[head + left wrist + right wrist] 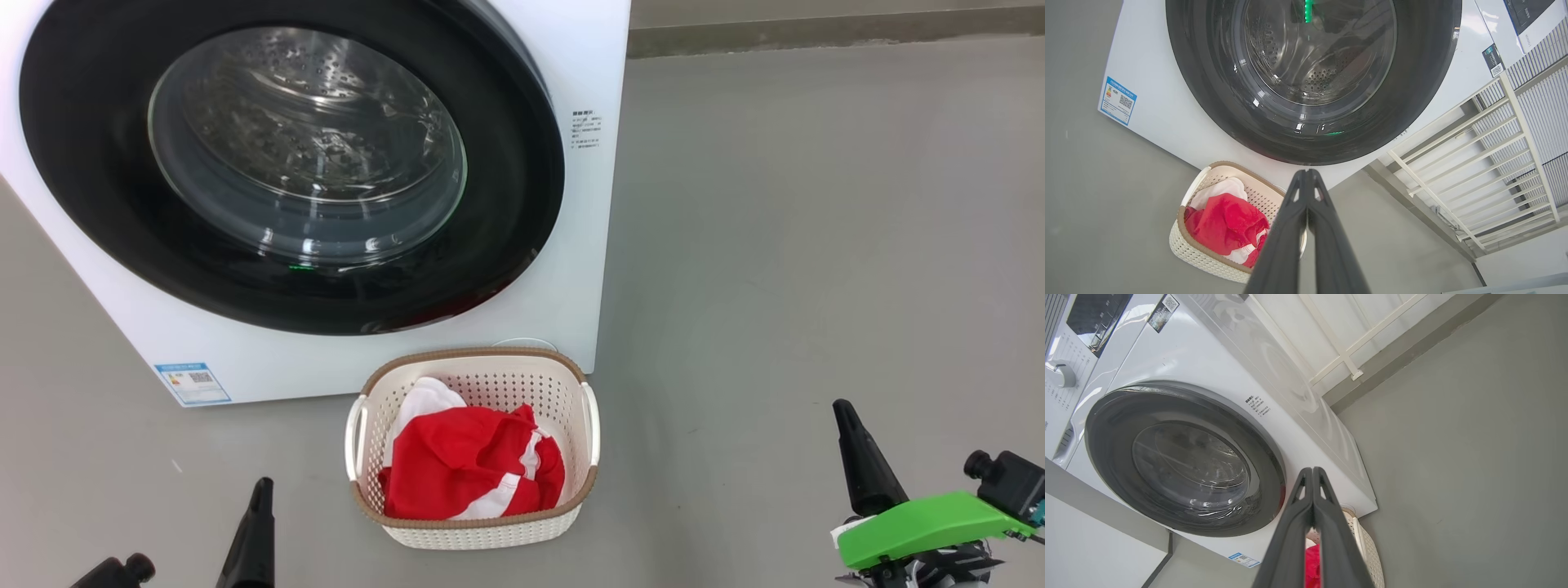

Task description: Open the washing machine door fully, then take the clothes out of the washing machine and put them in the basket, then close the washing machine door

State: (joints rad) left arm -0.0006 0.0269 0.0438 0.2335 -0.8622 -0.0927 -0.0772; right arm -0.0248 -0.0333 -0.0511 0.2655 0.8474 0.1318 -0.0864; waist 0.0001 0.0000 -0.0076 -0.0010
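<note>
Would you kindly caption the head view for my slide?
Red clothes lie in the basket before the washing machine, its door closed.

The floor [816, 245] is smooth, matt grey and even in tone, with a tiny pale speck [175, 465] at the near left in the head view. Along its far edge runs a darker grey strip [816, 37], slightly raised, and above that a paler wall [816, 10] begins. In the left wrist view a white railing [1474, 163] of long parallel bars in a frame stands at the floor's edge. Behind it are white ribbed panels [1543, 106]. The right wrist view shows a pale slab [1094, 547] with a grey upper edge at lower left; what it is cannot be told.
</note>
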